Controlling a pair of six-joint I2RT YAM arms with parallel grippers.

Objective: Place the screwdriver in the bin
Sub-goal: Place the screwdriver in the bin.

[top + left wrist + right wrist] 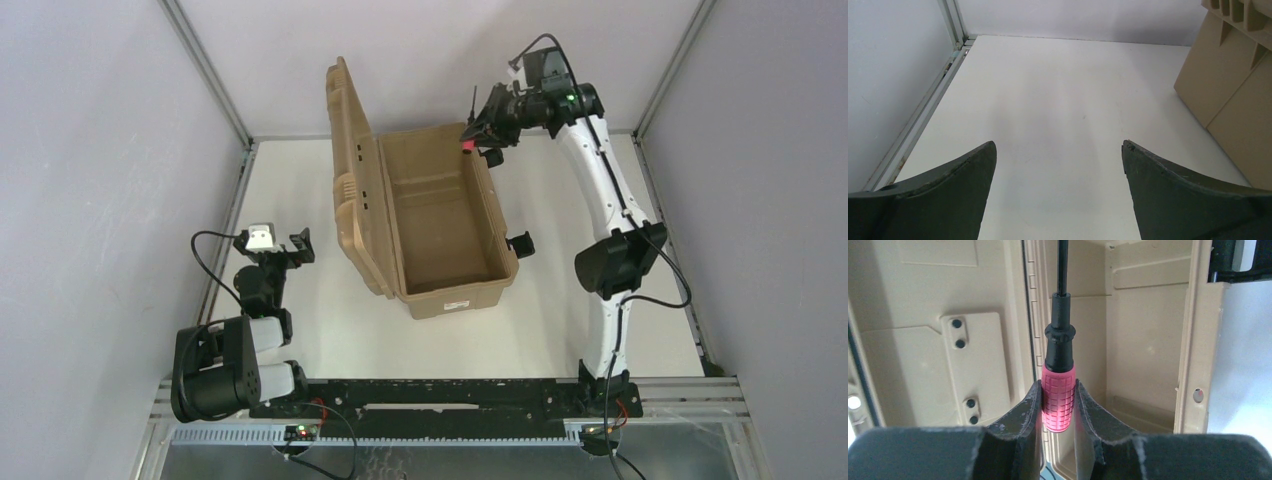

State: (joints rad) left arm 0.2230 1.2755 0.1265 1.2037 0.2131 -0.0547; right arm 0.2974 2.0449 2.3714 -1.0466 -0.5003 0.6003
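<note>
A large tan plastic toolbox-style bin [461, 298] stands open at the middle of the overhead view on the white table [560, 320]. Its ribbed lid [349, 180] is swung up on the left side, black latches [520, 243] hang off its right wall, and a small white label [455, 303] sits on the wall nearest the bottom of the frame.

The right arm curves up the right side of that view. The right gripper [478, 132] is at the upper right corner of the bin's open box, and it grips a small screwdriver with a red gridded handle and a thin black shaft [468, 141]. In the right wrist view the two dark fingers [1023, 415] press the red handle of the screwdriver [1058, 347] from both sides. The shaft runs straight up and out of the top of the frame, and the bin's tan inner walls [1143, 340] and the inside of the lid [923, 340] fill the background.

The left gripper [303, 246] is at the left of the overhead view, well apart from the bin. In the left wrist view its fingers [963, 190] are spread wide over bare table [1048, 90], with nothing between them, and a corner of the bin [1228, 90] shows at the right edge.
</note>
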